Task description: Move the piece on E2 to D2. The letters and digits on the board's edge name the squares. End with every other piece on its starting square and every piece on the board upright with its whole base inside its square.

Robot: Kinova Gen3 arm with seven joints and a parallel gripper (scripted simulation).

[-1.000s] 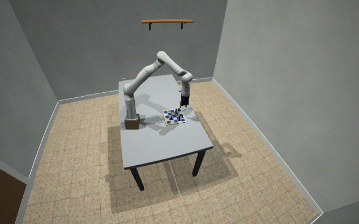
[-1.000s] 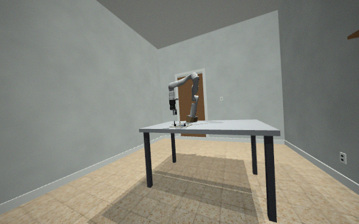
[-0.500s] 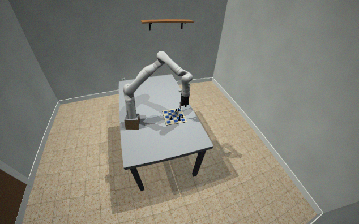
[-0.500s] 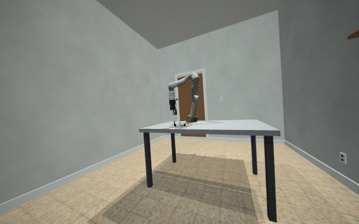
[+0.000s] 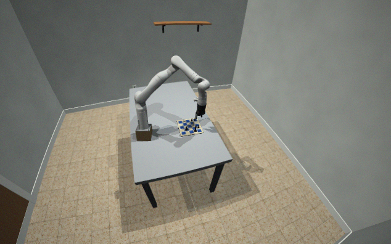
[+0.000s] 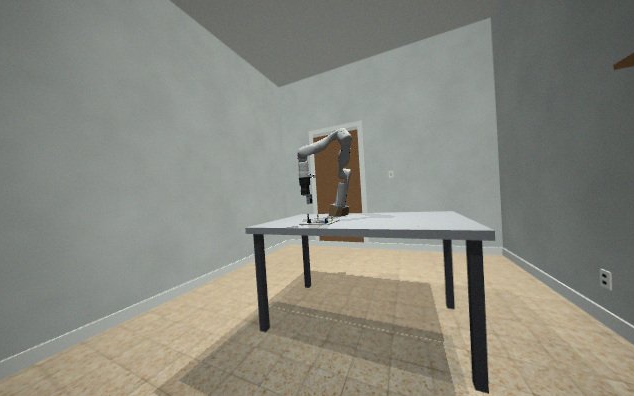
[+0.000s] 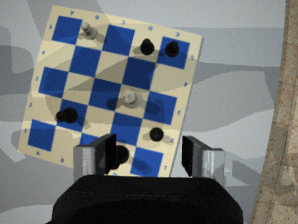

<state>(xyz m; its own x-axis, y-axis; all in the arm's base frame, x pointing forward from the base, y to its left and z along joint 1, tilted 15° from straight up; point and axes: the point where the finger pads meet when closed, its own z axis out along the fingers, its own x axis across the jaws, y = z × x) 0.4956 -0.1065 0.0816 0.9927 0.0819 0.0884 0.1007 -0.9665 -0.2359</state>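
Note:
The blue and cream chessboard (image 7: 109,92) lies on the grey table (image 5: 176,132); it also shows small in the top view (image 5: 190,127) and the exterior view (image 6: 319,220). In the wrist view it carries several black pieces, among them two side by side at the far edge (image 7: 160,47), one at the left (image 7: 67,116), one near the right (image 7: 156,133) and one beside my left finger (image 7: 120,155). Two white pieces stand at the far left (image 7: 88,31) and in the middle (image 7: 131,98). My gripper (image 7: 149,149) (image 5: 198,115) is open and empty, above the board's near edge. The edge letters are small but readable.
The arm's brown base block (image 5: 144,133) stands on the table left of the board. The table's right edge (image 7: 280,96) runs close to the board, with tiled floor beyond. A wooden shelf (image 5: 182,23) hangs high on the back wall.

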